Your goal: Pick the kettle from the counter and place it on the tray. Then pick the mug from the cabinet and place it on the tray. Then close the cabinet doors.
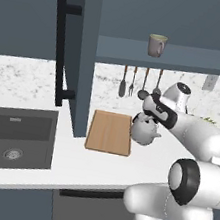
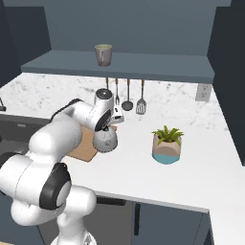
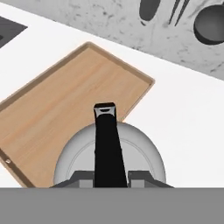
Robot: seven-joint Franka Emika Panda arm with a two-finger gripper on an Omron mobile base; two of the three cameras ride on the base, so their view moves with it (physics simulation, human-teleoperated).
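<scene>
I am seeing the kettle (image 1: pixel 144 130), squat, rounded and silver-grey, hanging upright by its black arched handle just off the surface (image 1: pixel 97 166), at the tray's 3 o'clock edge. In the hand view its body is overlapping the tray's near corner. The tray (image 1: pixel 109 131), a flat light-brown wooden board, is lying on the white surface. The greyish-beige mug (image 1: pixel 157 45) is standing upright on the cabinet (image 1: pixel 181 57) shelf, at the tray's 1 o'clock. Both cabinet doors are standing open.
</scene>
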